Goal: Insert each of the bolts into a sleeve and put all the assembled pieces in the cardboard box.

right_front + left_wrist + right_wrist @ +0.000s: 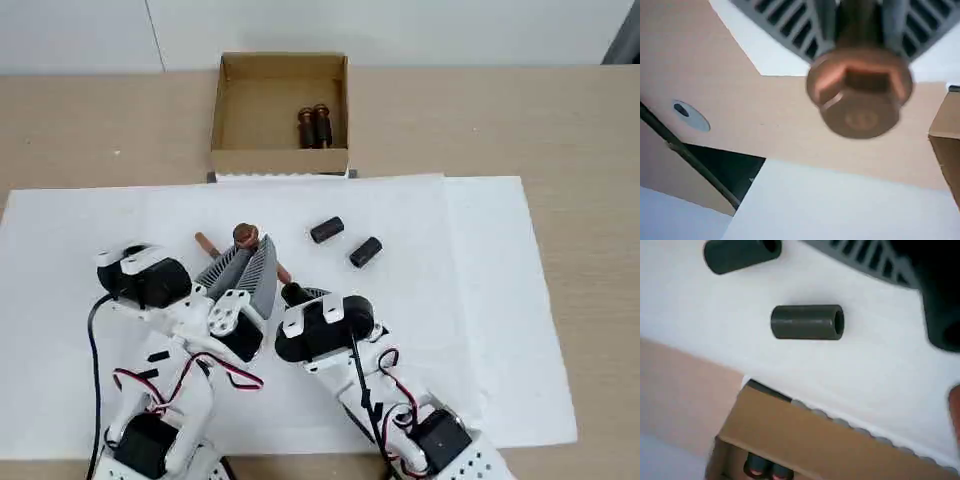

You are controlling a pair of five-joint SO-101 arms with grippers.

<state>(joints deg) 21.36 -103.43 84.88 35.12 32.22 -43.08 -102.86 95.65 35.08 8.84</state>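
Grip closed on one bolt (246,237) by the left fingers (250,252)

At centre left of the high view a second bolt (207,243) lies tilted on the white paper (480,300), just beside the left fingers. Those grey ribbed fingers are shut around the shank of the bolt. Its copper hexagonal head stands out past the fingertips. In the left wrist view the head sits in the upper middle, with a ribbed finger on each side of the shank.

A short copper end (284,273) shows on the paper just right of these fingers; what it belongs to cannot be told.

At top centre the cardboard box (228,110) stands on the table (100,120), just beyond the paper's upper edge. Two assembled pieces (313,127) lie side by side in its right half.

Just below centre, close to the left arm's, are the right fingers (297,295). Something black is at their tip, and whether they are spread or closed cannot be told.

Further right, two black sleeves lie on their sides on the paper, near each other but apart: the upper sleeve (327,230) nearer the box, the lower sleeve (365,252) to its lower right.
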